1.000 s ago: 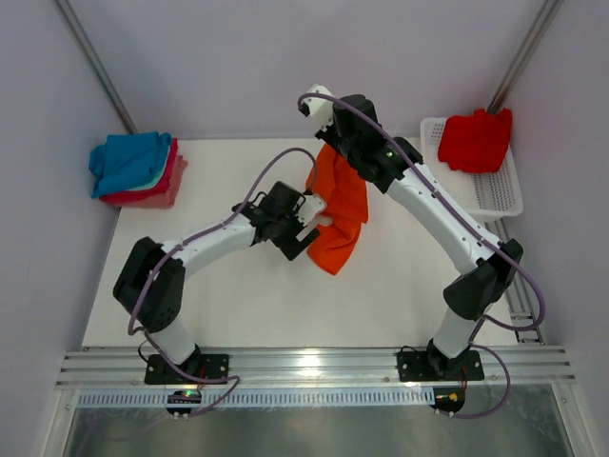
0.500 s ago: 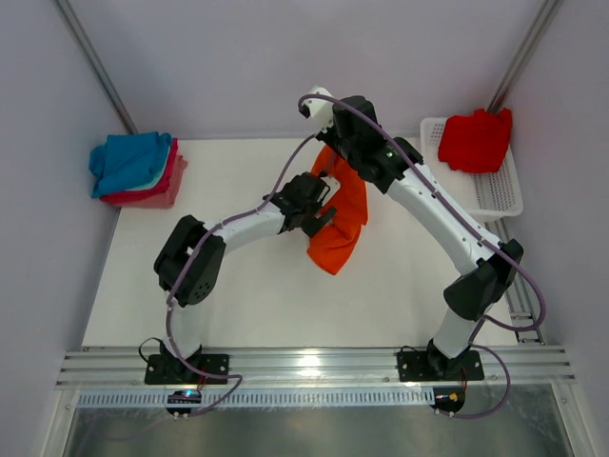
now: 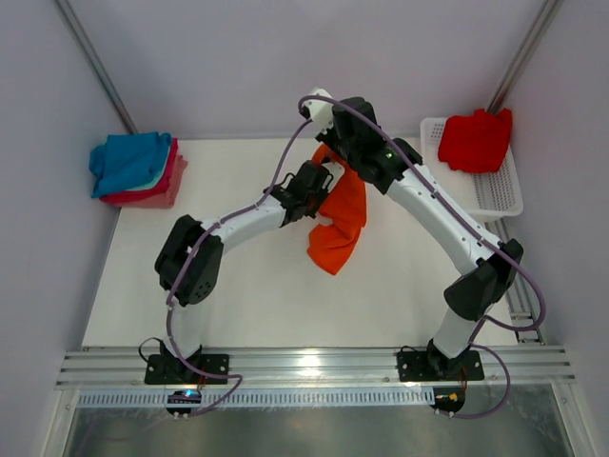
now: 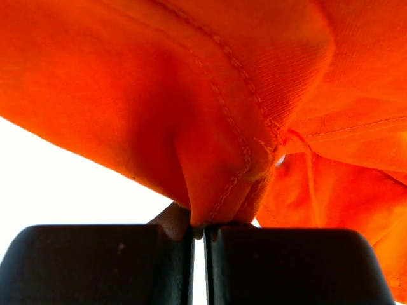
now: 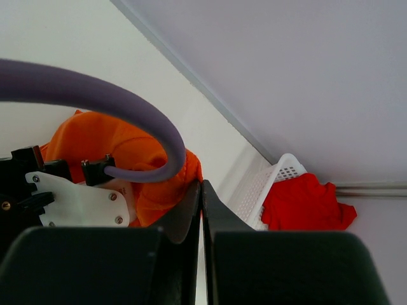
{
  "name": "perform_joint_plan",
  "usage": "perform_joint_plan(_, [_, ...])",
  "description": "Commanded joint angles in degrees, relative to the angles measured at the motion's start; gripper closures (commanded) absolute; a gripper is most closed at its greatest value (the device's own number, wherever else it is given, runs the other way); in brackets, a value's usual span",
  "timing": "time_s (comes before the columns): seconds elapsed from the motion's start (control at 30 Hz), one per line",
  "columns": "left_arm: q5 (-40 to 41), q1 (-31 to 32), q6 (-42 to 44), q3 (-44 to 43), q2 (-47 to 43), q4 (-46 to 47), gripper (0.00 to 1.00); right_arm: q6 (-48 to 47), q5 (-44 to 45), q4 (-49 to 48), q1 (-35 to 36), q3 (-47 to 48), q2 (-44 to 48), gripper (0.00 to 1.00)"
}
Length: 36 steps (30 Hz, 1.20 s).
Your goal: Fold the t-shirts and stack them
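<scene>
A bright orange t-shirt (image 3: 343,217) hangs bunched above the middle of the table, its top pinched in my right gripper (image 3: 329,150), which is shut on it. My left gripper (image 3: 318,187) is at the shirt's left edge, just below the right one. In the left wrist view the left gripper (image 4: 199,227) is shut on a stitched hem fold of the orange t-shirt (image 4: 210,95). In the right wrist view the right gripper (image 5: 201,184) is closed, with the orange t-shirt (image 5: 137,155) at its tip. A red t-shirt (image 3: 476,140) lies in the basket.
A white mesh basket (image 3: 501,197) stands at the table's right edge; the right wrist view also shows this basket (image 5: 270,184) holding the red t-shirt (image 5: 305,204). Folded blue, teal and pink-red shirts (image 3: 133,167) are stacked at the back left corner. The left arm's purple cable (image 5: 95,95) crosses the right wrist view.
My left gripper, open a second ago, has moved up and right along the orange t-shirt's edge and has shut on its hem. The right arm has stayed still.
</scene>
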<state>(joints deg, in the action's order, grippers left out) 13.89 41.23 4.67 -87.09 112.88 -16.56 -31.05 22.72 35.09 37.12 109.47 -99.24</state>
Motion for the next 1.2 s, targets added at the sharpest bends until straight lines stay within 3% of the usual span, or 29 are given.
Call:
perform_joint_plan(0.0, [0.69,-0.01,-0.19,-1.86,-3.09,0.65,1.0,0.46,1.45,-3.18,0.05,-1.09,3.97,0.97])
perform_joint_plan(0.2, [2.28,-4.66,-0.45,-1.86,-10.3,-4.17,1.0,-2.43,5.57,-7.83,0.14,-5.66,5.81,0.97])
perform_joint_plan(0.4, [2.11,-16.07,-0.45,0.95,-22.25,-7.43,1.0,-3.41,8.83,-10.66,-0.03,-9.97,7.48,0.97])
perform_joint_plan(0.6, [2.63,-21.45,1.48,2.63,-30.25,-9.28,1.0,-2.88,8.92,-11.72,-0.03,-13.14,7.48,0.97])
perform_joint_plan(0.9, [0.7,-21.72,4.29,-3.7,-30.0,-12.01,1.0,-0.76,6.19,-11.09,-0.03,-17.27,8.01,0.97])
perform_joint_plan(1.07, [6.23,-21.81,10.26,-14.49,-26.06,-13.76,1.0,-10.42,15.41,-20.05,-0.03,-15.7,7.66,0.97])
perform_joint_plan(1.17, [7.2,-22.86,9.84,-21.09,-24.99,-14.82,1.0,-11.84,16.57,-19.02,-0.03,-9.29,6.7,0.97])
